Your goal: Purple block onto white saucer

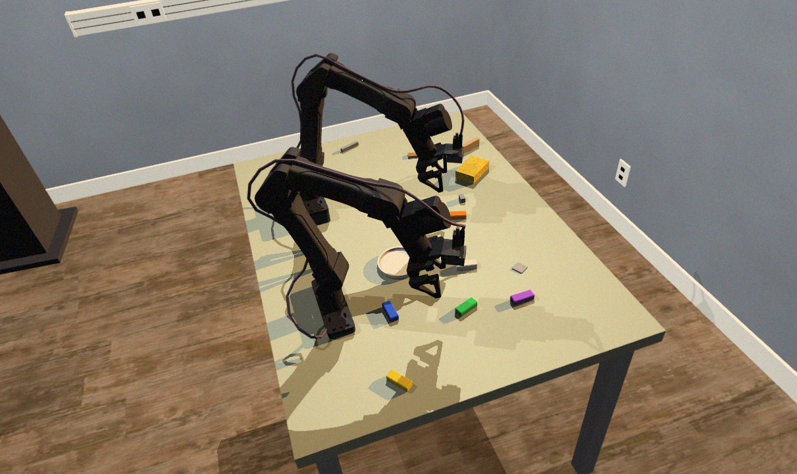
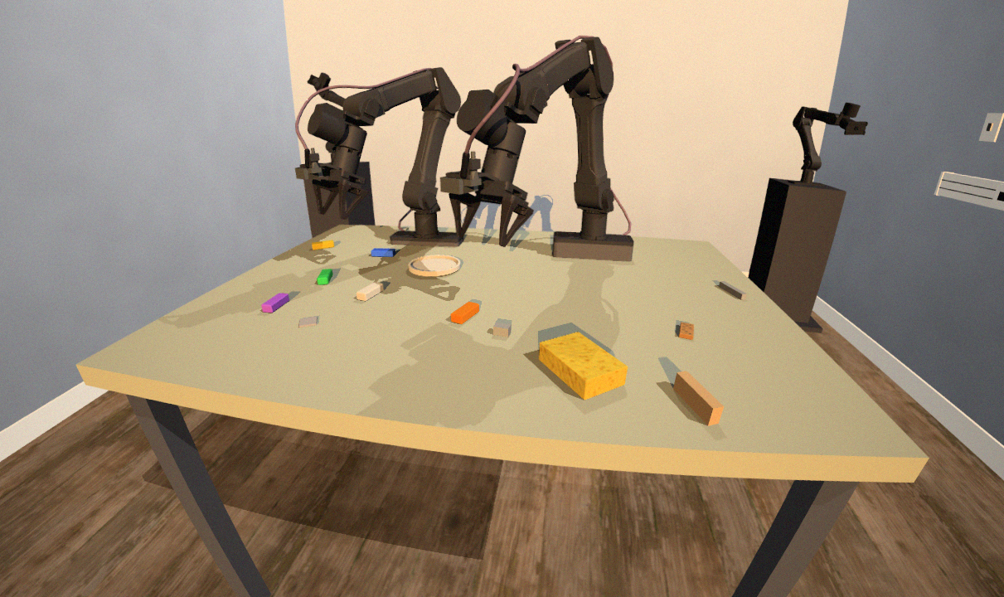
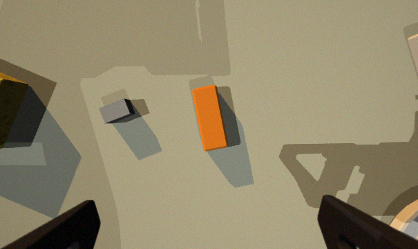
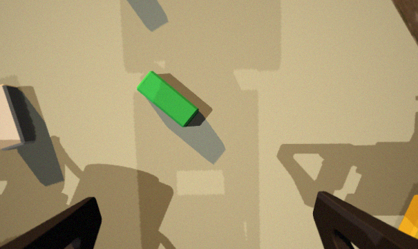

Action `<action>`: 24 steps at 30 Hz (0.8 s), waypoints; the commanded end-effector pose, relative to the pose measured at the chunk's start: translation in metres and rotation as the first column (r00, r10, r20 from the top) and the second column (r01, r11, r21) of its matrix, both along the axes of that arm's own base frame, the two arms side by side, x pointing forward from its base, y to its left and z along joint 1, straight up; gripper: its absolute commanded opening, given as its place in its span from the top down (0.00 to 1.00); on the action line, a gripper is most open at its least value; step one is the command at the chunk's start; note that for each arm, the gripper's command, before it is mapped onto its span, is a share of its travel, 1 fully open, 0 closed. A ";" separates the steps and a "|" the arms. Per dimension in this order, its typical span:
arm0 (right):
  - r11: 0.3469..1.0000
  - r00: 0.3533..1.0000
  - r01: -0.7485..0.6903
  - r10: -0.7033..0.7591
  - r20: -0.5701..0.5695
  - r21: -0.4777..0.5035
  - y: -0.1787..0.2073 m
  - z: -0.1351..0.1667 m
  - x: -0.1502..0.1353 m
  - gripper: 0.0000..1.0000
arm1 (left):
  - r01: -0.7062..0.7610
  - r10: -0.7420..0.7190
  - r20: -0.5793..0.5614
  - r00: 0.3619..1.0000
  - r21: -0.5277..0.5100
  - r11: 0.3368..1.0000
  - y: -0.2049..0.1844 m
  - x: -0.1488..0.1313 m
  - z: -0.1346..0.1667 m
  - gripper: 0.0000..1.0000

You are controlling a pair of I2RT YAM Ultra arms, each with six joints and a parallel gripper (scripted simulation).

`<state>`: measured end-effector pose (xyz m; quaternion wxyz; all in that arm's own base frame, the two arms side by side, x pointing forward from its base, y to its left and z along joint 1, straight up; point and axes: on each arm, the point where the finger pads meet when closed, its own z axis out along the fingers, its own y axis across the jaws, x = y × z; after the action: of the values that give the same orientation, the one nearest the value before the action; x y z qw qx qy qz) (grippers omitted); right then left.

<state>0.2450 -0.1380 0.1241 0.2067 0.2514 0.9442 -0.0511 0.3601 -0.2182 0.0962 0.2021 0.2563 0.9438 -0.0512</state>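
The purple block (image 1: pixel 521 297) lies on the table near the right edge in the top view, near the left edge in the exterior view (image 2: pixel 274 302). The white saucer (image 1: pixel 393 263) sits flat and right side up, partly hidden by the right arm, and shows empty in the exterior view (image 2: pixel 434 264). My right gripper (image 1: pixel 427 286) is open and empty. It hangs above the table between the saucer and a green block (image 4: pixel 167 98), well short of the purple block. My left gripper (image 1: pixel 433 176) is open and empty, hovering over an orange block (image 3: pixel 209 117). The purple block is in neither wrist view.
A cream block (image 1: pixel 465 266), a blue block (image 1: pixel 389 310), a yellow block (image 1: pixel 399 380) and a grey tile (image 1: pixel 519 268) lie around the saucer. A yellow sponge (image 1: pixel 471 169), a grey cube (image 3: pixel 116 110) and a wooden block (image 2: pixel 697 397) lie at the far end.
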 end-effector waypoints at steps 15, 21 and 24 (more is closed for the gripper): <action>0.990 0.990 -0.138 0.138 0.028 -0.019 0.017 0.013 0.042 0.00 | 0.001 0.000 0.026 1.000 -0.018 1.000 -0.005 0.005 0.014 0.00; 0.986 0.986 -0.164 0.165 0.031 -0.024 0.027 0.013 0.050 0.00 | 0.001 0.000 0.026 1.000 -0.018 1.000 -0.005 0.005 0.014 0.00; 0.967 0.966 -0.254 0.255 0.041 -0.023 0.055 0.014 0.065 0.00 | 0.001 0.000 0.026 1.000 -0.018 1.000 -0.005 0.005 0.014 0.00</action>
<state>0.2854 -0.1020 0.1235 0.2085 0.1621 0.9639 -0.0343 0.3601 -0.2182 0.0962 0.2021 0.2563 0.9438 -0.0512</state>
